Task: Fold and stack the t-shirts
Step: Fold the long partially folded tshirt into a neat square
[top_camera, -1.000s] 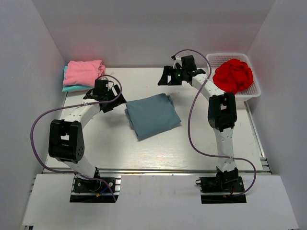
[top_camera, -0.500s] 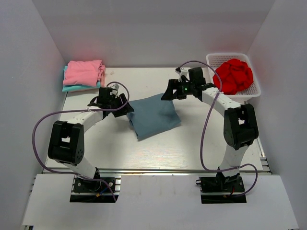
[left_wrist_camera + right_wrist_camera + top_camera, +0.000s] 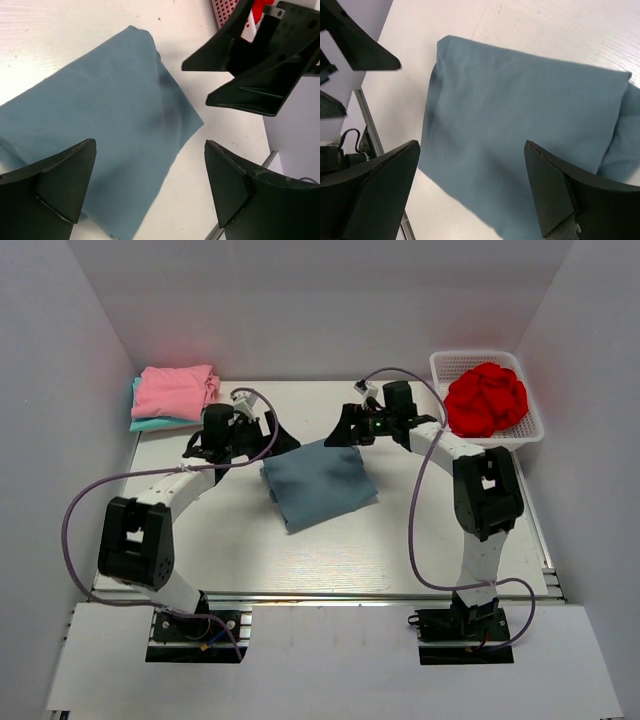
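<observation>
two done: soft pink cloth t-shirt [image 3: 177, 390] folded on top of teal cloth t-shirt [image 3: 150, 424], far left corner of white table [image 3: 250, 540].
one nearly done: dusty blue-grey cloth t-shirt [image 3: 318, 482], folded flat and nearly square, mid table, not yet on the stack.
one left: bright red cloth t-shirt [image 3: 486, 398], scrunched up in white plastic mesh basket [image 3: 450, 358], far right.
left claw [image 3: 275, 440]: wide, holding nothing, by the blue-grey shirt's far left corner.
right claw [image 3: 343, 430]: wide, holding nothing, by its far right corner.

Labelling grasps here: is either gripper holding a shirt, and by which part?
Nothing is held: the left gripper and the right gripper are both open over the folded blue-grey t-shirt.
</observation>
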Action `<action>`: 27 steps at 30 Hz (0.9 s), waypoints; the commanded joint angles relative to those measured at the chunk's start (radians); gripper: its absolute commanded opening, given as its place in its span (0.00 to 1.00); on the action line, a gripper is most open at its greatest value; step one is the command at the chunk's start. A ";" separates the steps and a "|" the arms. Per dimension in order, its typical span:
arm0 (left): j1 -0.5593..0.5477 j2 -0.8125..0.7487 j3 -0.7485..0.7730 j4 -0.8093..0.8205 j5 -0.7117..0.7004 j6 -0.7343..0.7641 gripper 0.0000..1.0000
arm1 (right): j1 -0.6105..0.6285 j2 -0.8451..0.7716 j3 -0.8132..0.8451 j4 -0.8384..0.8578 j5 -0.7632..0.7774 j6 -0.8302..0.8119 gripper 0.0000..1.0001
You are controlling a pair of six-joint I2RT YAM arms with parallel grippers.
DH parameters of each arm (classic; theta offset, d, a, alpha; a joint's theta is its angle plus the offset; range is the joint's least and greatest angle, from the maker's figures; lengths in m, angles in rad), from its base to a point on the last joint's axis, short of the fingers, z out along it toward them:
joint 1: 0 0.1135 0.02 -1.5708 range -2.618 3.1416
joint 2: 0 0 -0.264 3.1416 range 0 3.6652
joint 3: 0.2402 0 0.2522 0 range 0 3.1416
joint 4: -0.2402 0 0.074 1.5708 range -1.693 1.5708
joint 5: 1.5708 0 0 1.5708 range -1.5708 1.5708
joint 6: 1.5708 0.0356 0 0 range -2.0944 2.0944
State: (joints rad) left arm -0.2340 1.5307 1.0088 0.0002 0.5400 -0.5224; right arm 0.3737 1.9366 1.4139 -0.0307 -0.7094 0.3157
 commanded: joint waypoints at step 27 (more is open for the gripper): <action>0.022 0.329 0.295 -0.174 -0.106 0.314 1.00 | 0.021 -0.054 -0.325 0.284 0.271 0.103 0.90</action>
State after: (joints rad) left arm -0.2138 1.9457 1.2671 -0.1081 0.4679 -0.2722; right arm 0.3893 1.9995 1.1381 0.3172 -0.4805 0.4709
